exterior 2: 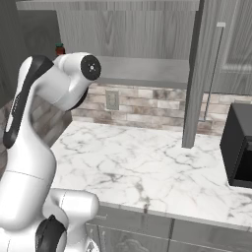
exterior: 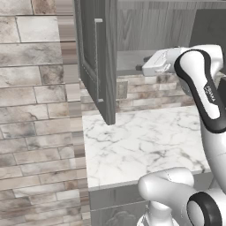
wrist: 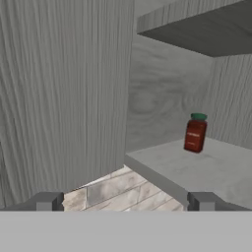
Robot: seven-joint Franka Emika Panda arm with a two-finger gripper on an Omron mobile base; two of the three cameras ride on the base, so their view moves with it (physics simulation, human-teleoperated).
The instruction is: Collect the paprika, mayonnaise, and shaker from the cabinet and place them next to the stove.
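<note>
We stood before the wall cabinet [exterior 2: 128, 34], its grey wood-grain box open above a white marble counter [exterior: 141, 141], with the tall panelled door [exterior: 98, 57] swung outward and seen nearly edge-on from the left base view. Below the cabinet ran a brick backsplash [exterior 2: 147, 106] carrying a pale wall outlet [exterior 2: 112, 100], and at the far right of the right base view a black box-like appliance [exterior 2: 238, 145] sat on the marble. Our white arm [exterior 2: 34, 123] rose from the base and bent up toward the cabinet, its hand level with the grey inner shelf [wrist: 206, 170]. Through the hand view we looked into the cabinet along the gripper [wrist: 124, 202], whose two dark finger tips stood spread wide apart at the bottom of the picture, holding nothing and touching nothing. The paprika [wrist: 195, 132], a small dark-red jar with a dark cap, stood upright on the shelf, well back from its front edge and near the cabinet's rear wall, ahead of the gripper and off to the right in that view, well apart from the finger tips. From the right base view we caught the same jar peeking above the arm's wrist at the cabinet's left end. A second, darker shelf [wrist: 202, 32] hung above it.
</note>
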